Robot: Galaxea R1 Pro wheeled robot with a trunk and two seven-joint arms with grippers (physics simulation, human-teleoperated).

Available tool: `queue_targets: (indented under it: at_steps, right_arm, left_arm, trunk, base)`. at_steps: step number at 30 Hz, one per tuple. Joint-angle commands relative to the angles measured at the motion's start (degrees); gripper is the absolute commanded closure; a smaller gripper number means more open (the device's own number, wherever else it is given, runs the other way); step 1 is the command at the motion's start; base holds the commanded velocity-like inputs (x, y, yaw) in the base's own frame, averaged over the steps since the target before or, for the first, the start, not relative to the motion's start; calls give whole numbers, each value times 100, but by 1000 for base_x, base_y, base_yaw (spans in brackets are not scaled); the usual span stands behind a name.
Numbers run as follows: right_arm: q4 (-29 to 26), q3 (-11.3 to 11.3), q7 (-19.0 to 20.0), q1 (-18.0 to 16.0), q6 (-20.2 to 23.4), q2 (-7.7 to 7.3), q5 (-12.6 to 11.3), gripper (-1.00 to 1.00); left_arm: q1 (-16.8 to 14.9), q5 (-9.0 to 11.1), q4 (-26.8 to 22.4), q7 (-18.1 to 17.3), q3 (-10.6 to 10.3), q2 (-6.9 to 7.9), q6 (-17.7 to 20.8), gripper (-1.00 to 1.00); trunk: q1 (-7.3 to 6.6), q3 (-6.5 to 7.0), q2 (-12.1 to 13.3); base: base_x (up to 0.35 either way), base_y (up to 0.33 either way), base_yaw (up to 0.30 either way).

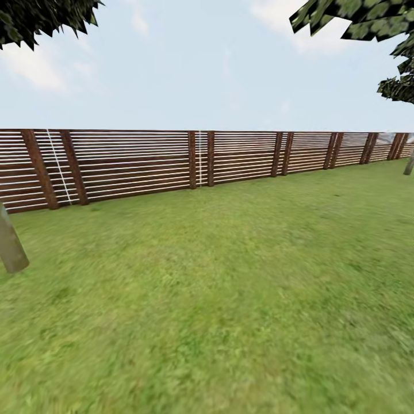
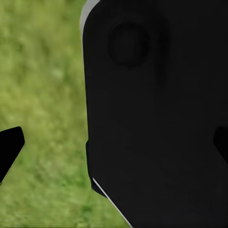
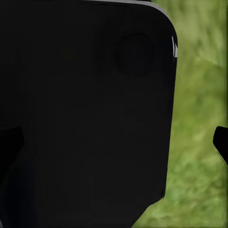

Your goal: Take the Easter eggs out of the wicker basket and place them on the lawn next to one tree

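Neither gripper gives me a clear read: each wrist camera looks past a big black body panel (image 2: 156, 118) at blurred grass, with dark fingertips (image 2: 10, 147) poking in at the picture sides, so I cannot tell whether either is open or carrying an egg. On my head camera I see open lawn (image 1: 230, 287) running to the slatted fence (image 1: 138, 167), one grey-brown tree (image 1: 10, 244) at the lawn's left edge. With basket and eggs unsighted, I judge I'm in transit, progress unconfirmed.

Brown slatted fence (image 1: 230, 158) under a pale, cloudy sky (image 1: 201, 63)
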Motion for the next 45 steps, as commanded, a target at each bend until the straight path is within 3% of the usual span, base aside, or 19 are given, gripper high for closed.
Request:
queue_targets:
  at_steps: [1, 29, 45]
  right_arm:
    - [-2, 3, 1, 1, -15, 1, 6, -100]
    - [12, -3, 1, 1, -23, 6, 1, -100]
    - [-2, 12, 1, 1, -12, -15, 18, -100]
  left_arm:
    - [-2, -2, -1, 3, -5, 1, -4, -100]
    - [-2, -10, 0, 15, -5, 2, -127, -100]
    - [-2, -12, 0, 42, -7, 17, -194, -100]
  trunk:
    - [3, -7, -2]
    - [3, -132, -2]
    - [3, -145, -2]
  base:
    - [324, 0, -101]
    - [324, 0, -193]
    - [324, 0, -77]
